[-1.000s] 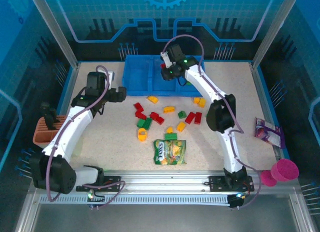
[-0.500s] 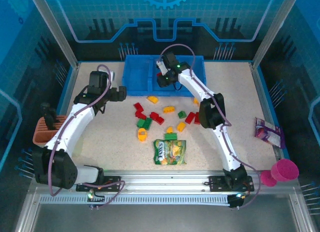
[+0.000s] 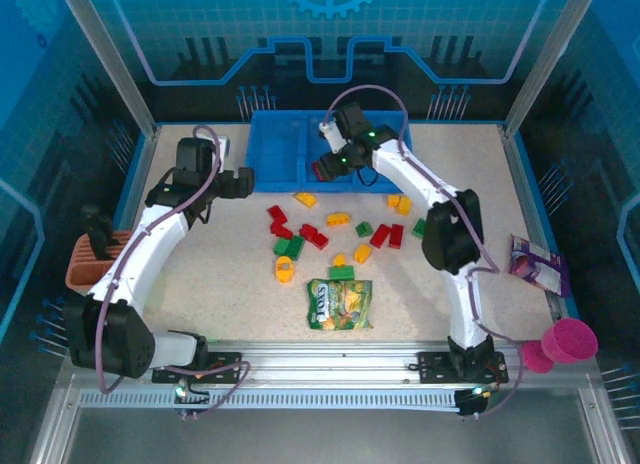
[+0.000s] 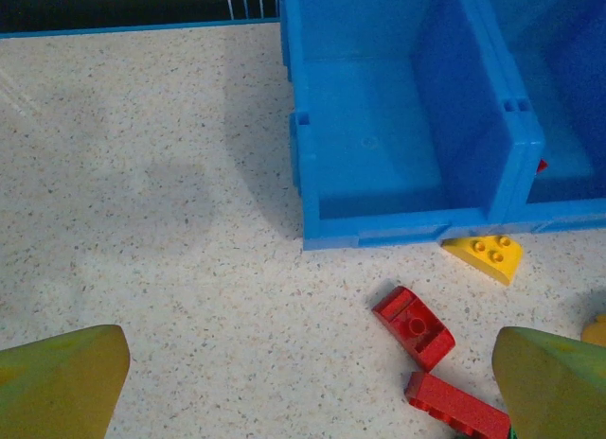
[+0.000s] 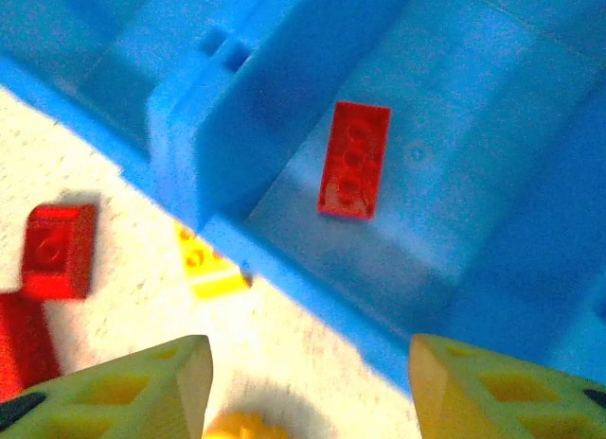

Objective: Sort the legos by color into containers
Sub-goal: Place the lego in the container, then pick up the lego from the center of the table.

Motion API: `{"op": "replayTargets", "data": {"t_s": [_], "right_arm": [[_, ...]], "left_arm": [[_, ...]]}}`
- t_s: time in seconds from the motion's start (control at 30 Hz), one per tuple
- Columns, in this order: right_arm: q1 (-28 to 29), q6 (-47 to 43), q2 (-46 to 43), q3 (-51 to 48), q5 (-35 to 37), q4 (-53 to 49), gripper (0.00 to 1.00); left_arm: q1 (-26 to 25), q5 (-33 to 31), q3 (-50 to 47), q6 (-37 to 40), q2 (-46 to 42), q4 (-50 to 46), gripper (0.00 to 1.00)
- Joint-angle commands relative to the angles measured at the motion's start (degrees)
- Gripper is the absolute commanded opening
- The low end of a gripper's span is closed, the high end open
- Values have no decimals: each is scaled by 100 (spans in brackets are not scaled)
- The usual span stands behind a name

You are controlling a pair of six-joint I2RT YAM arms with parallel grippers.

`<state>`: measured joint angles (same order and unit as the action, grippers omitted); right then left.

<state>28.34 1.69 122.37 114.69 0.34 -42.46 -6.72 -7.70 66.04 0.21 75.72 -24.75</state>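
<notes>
The containers are three compartments of one low blue tray (image 3: 275, 149) at the back of the table. A flat red lego (image 5: 355, 160) lies on the floor of the middle compartment (image 5: 492, 174). My right gripper (image 3: 325, 169) hangs over that compartment's front wall, open, its fingers (image 5: 142, 392) with nothing between them. Loose red (image 3: 314, 234), green (image 3: 290, 247) and yellow legos (image 3: 338, 220) lie scattered in front of the tray. My left gripper (image 3: 245, 182) hovers open left of them, near the tray's left compartment (image 4: 379, 136), with two red legos (image 4: 413, 327) and a yellow wedge (image 4: 485, 254) ahead.
A green-yellow candy bag (image 3: 340, 304) lies near the front, below the legos. An orange-brown basket (image 3: 95, 259) sits at the left edge. A purple packet (image 3: 535, 259) and a pink cup (image 3: 565, 342) are at the right edge. Bare tabletop lies left of the pile.
My right gripper has opened and let the red lego drop into the middle compartment, drifting toward the tray's front wall. The left arm has barely moved.
</notes>
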Motion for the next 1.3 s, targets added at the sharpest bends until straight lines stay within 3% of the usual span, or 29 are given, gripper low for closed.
{"op": "replayTargets", "data": {"t_s": [0.0, 0.27, 0.63, 0.9, 1.27], "right_arm": [[29, 231, -758, -804, -38, 132, 58], [28, 407, -1398, -2077, 307, -321, 59], [2, 830, -1365, -2988, 368, -260, 69], [-6, 859, -1004, -3225, 406, 23, 70], [-22, 771, -356, -2979, 611, 98, 56]], "left_arm": [[-31, 172, -83, 128, -132, 133, 100], [-31, 212, -127, 89, -108, 198, 99], [-31, 293, -241, 94, -198, 251, 99], [-31, 189, -337, 111, -280, 314, 99], [-31, 178, -482, 196, -363, 447, 99]]}}
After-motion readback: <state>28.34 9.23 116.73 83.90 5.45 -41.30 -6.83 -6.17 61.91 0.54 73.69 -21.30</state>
